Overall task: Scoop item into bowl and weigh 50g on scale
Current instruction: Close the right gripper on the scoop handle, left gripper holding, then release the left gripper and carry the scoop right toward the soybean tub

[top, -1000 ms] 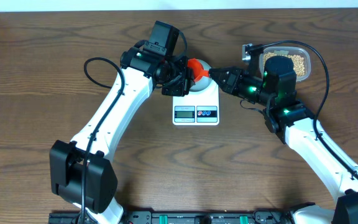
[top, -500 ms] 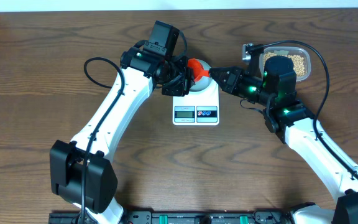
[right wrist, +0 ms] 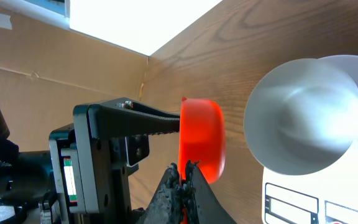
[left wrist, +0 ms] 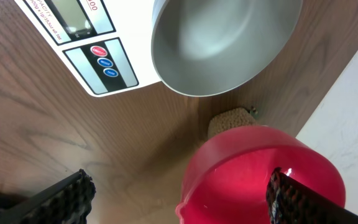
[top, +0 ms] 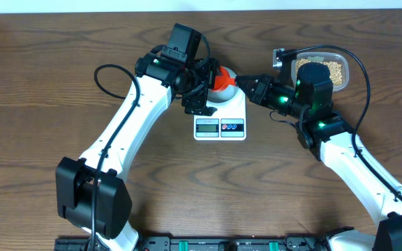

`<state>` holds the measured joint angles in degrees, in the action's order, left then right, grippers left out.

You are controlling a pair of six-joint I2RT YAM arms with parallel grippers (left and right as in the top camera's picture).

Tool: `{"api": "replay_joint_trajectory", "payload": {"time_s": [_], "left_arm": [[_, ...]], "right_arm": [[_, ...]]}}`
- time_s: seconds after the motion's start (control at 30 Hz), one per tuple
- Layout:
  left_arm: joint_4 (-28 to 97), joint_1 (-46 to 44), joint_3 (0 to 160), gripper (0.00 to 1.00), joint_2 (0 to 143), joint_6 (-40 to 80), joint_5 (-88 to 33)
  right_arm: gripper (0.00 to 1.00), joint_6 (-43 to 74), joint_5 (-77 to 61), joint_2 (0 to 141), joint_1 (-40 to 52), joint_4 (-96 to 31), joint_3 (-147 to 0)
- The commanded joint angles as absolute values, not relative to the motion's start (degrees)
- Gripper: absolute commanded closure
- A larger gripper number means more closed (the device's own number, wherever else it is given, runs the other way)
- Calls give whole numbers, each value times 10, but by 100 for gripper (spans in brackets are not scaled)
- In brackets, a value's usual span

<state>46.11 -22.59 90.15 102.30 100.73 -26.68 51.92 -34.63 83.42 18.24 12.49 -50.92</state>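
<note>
Left wrist: bowl [left wrist: 222, 50] on scale [left wrist: 79, 56], just past L tool [left wrist: 179, 196].

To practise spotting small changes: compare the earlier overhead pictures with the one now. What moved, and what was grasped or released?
The left pincer opened wide, letting go of the red scoop, which barely shifted. The right pincer stays shut on the scoop. The bowl, scale and tub of beans are unchanged.

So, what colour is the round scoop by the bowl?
The scoop is red-orange; clearest in right wrist view.
</note>
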Motion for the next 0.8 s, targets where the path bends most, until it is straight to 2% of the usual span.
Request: {"api": "replay_joint_trajectory", "payload": {"time_s": [0.0, 0.33, 0.77], "left_arm": [[464, -218, 905, 10, 1013, 1010, -264], [459, -187, 905, 8, 957, 958, -263], [462, -142, 905, 7, 895, 793, -263]], "right_arm": [[99, 518, -340, 836, 188, 126, -518], [99, 518, -333, 836, 182, 124, -518], [99, 502, -394, 836, 129, 124, -519]]}}
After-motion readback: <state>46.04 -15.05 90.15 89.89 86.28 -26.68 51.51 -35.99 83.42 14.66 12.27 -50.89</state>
